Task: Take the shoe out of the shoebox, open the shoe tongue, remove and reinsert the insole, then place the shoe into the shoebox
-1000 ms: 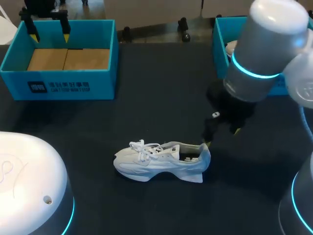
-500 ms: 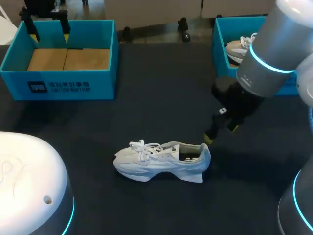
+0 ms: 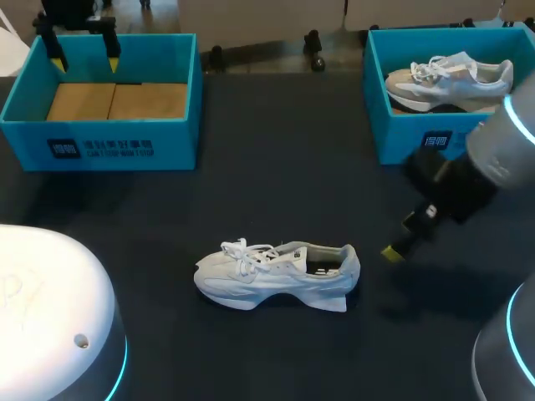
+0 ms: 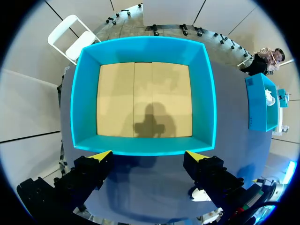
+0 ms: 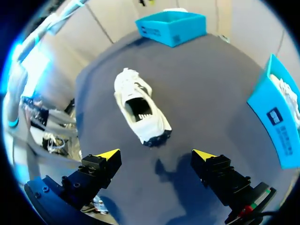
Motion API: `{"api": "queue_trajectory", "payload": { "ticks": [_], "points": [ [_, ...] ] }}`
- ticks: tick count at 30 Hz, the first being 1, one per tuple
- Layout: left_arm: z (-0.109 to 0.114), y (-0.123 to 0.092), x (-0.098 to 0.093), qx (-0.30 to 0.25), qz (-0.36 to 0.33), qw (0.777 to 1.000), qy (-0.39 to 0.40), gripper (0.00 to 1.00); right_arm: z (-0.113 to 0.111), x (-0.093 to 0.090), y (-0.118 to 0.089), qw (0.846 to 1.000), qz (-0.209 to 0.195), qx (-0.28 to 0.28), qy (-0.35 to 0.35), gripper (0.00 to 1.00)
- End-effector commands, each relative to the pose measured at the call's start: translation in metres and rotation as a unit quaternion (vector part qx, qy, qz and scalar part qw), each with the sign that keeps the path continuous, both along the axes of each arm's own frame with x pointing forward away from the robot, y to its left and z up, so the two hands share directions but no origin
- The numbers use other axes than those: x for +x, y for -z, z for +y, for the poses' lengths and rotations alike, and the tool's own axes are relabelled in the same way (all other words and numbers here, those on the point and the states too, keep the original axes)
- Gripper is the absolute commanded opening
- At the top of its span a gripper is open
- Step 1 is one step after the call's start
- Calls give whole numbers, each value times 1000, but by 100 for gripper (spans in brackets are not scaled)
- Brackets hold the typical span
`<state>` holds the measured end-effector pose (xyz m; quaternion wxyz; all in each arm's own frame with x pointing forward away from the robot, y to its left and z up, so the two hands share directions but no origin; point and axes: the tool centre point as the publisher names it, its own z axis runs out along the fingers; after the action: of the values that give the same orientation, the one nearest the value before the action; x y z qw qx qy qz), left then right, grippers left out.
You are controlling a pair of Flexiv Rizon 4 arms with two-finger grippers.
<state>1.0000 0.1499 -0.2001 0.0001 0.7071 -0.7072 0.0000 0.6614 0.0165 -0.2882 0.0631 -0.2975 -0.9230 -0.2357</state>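
**Mara:** Start at the left. Where was the left gripper [image 4: 149, 157]?

**Jun:** It hung over the near wall of the left shoebox [image 4: 140, 146], fingers spread with nothing between them. That box held only its cardboard floor.

**Mara:** And the shoe [image 3: 276, 274]?

**Jun:** It was out on the table [image 3: 276, 167], upright on its sole, toe towards the left and heel [image 3: 349, 261] towards the right, well clear of both boxes. The laces [image 3: 247, 251] lay loose across the top.

**Mara:** So I'd say the tongue [image 3: 287, 251] was the step in hand.

**Jun:** I'd agree. The right gripper [image 5: 156, 154] was open and empty, just beyond the heel and not touching it. A light shoe on cloth would likely slide, so one arm should pin the heel first. The other should pinch only the tongue's top edge and draw it up towards the toe, staying clear of the laces.

**Mara:** Further right?

**Jun:** The right shoebox [image 3: 376, 125] had a second shoe [image 3: 447, 79] lying inside it.
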Motion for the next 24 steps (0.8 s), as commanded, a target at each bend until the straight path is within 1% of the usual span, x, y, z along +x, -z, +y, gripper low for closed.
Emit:
{"api": "queue_trajectory", "payload": {
  "ticks": [1,10,11,13,14,16,20,24],
  "points": [
    [0,0,0,0,0,1000,0,100,-16,-11,11,945,-141,283,-86,100],
    [0,0,0,0,0,1000,0,100,-16,-11,11,945,-141,283,-86,100],
    [0,0,0,0,0,1000,0,100,-19,-11,14,943,-160,281,-80,100],
    [0,0,0,0,0,1000,0,100,-24,-11,18,931,-193,296,-86,100],
    [0,0,0,0,0,1000,0,100,-28,-11,22,929,-210,296,-81,100],
    [0,0,0,0,0,1000,0,100,-35,-10,29,924,-223,303,-70,100],
    [0,0,0,0,0,1000,0,100,-42,-8,37,914,-245,318,-63,100],
    [0,0,0,0,0,1000,0,100,-45,-5,44,906,-246,336,-72,100]
  ]
}}
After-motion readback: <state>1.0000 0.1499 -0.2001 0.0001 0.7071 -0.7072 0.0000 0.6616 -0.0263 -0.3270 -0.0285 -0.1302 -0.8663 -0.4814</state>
